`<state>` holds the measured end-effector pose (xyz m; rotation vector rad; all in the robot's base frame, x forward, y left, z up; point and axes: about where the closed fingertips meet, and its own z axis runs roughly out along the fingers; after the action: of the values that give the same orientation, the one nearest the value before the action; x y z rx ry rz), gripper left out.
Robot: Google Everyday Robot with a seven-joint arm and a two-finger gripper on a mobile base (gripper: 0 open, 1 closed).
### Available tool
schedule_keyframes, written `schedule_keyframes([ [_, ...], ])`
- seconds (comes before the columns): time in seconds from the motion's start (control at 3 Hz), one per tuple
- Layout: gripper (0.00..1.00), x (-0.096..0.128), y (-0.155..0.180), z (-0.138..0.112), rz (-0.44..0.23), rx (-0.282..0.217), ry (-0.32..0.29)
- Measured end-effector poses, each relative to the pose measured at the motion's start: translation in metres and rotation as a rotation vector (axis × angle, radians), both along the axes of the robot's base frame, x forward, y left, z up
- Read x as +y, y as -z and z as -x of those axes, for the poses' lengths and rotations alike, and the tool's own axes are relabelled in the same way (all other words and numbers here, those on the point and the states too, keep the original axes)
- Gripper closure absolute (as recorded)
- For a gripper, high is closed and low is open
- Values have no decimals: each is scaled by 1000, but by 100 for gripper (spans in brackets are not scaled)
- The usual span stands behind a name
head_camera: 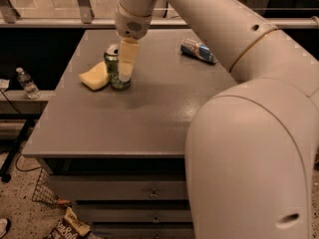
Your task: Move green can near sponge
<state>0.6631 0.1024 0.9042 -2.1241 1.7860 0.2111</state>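
Green can [112,66]: green label with pale swirls, silver top. Sponge [95,77]: pale yellow, plain. End effector [124,73], at the green can on the far left of the bench: cream. Arm [249,133]: off-white, with small dark dots and a tan ring at one joint. Bench [149,118]: matt grey, grey drawer fronts. Toppled slim can [198,51]: blue and silver. Floor [20,193]: speckled beige.

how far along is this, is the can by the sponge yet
Nearly done. The can stands upright on the table, right beside the sponge. The gripper is down at the can; whether it grips is unclear. Left, probably: release and lift away.
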Motion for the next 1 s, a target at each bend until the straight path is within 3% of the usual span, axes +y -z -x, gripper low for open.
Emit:
schedule_keyframes([
  [0.33, 0, -26, -10, 8, -47, -25, 44],
  [0.67, 0, -60, -20, 29, -140, -48, 121],
  [1.0, 0, -97, -4, 50, -255, -44, 223],
])
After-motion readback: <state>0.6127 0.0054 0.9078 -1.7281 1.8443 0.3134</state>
